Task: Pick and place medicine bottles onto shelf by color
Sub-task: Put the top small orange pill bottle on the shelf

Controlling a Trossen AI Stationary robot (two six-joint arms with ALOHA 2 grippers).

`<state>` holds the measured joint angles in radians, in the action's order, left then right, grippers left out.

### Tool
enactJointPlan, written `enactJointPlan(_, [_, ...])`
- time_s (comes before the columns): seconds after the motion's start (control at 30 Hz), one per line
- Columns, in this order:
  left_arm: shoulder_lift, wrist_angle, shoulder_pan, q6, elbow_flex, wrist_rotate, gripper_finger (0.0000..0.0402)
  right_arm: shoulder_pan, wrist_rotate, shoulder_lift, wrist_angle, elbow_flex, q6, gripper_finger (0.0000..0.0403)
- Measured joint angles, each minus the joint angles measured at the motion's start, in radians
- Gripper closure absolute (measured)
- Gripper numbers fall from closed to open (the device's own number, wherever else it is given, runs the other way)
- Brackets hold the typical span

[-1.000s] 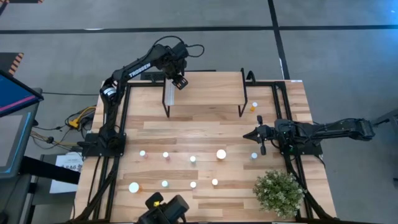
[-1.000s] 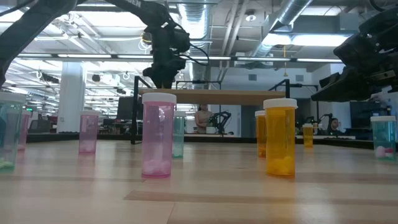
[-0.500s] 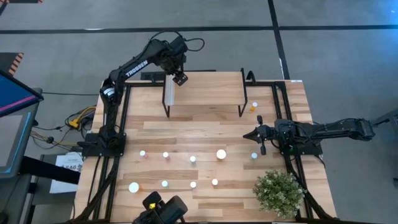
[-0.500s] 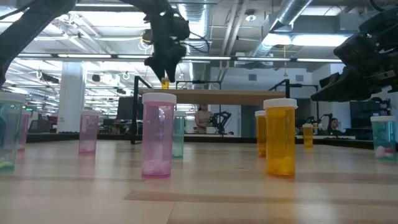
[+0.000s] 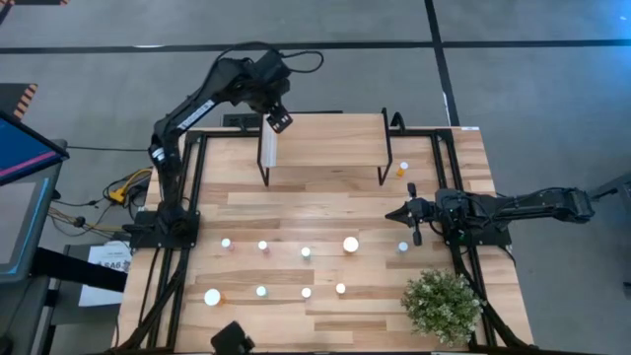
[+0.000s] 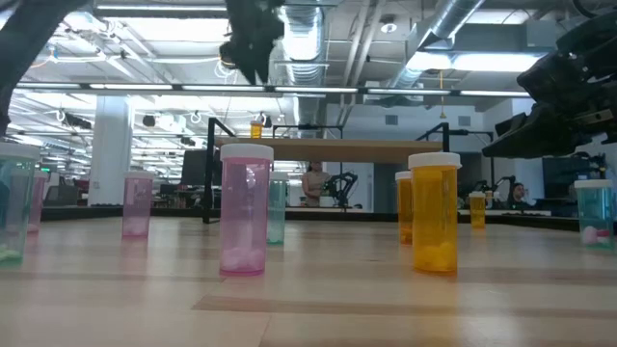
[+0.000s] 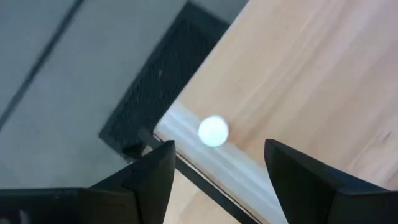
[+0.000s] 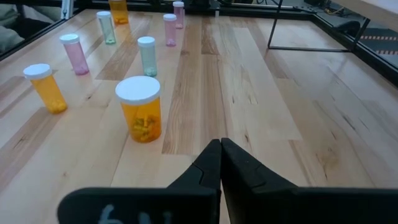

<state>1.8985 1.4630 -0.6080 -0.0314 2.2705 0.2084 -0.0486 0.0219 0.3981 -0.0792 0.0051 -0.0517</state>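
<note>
My left gripper (image 5: 279,120) hangs open and empty above the left end of the shelf (image 5: 325,150), well clear of it in the low view (image 6: 256,72). Below it a small orange bottle (image 6: 256,128) stands upright on the shelf's white strip (image 7: 186,127); its white cap (image 7: 213,131) shows between my fingers, far below them. Several more medicine bottles stand on the tabletop, among them a pink one (image 6: 244,209) and a large orange one (image 8: 140,108). My right gripper (image 8: 221,149) rests shut and empty at the table's right side (image 5: 399,212).
White-capped bottles stand in two loose rows across the table's near half (image 5: 306,252). Another orange bottle (image 5: 403,169) stands by the shelf's right legs. A potted plant (image 5: 442,304) fills the near right corner. Bare wood lies between the shelf and the bottle rows.
My left gripper has risen from the shelf's left end and drawn a little toward the table's far left, tipping as it went. The small orange bottle that it covered now stands alone on the shelf.
</note>
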Motion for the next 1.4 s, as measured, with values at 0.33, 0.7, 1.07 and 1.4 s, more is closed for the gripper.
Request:
enactJointPlan(0.33, [-0.182, -0.053, 0.222, 0.056, -0.043, 0.07, 0.0189, 0.0, 0.0, 0.0, 0.0, 0.0, 0.0, 0.037])
enactJointPlan(0.7, [-0.625, -0.439, 0.517, 0.175, -0.647, 0.163, 0.0189, 0.0, 0.0, 0.0, -0.001, 0.0, 0.0, 0.037])
enactJointPlan(1.07, [-1.048, -1.065, 0.797, 0.292, -1.381, 0.175, 0.019, 0.0, 0.0, 0.0, -0.002, 0.0, 0.0, 0.037])
enactJointPlan(1.4, [-1.103, -1.709, 0.926, 0.321, -1.851, 0.194, 0.019, 0.0, 0.0, 0.0, -0.002, 0.0, 0.0, 0.037])
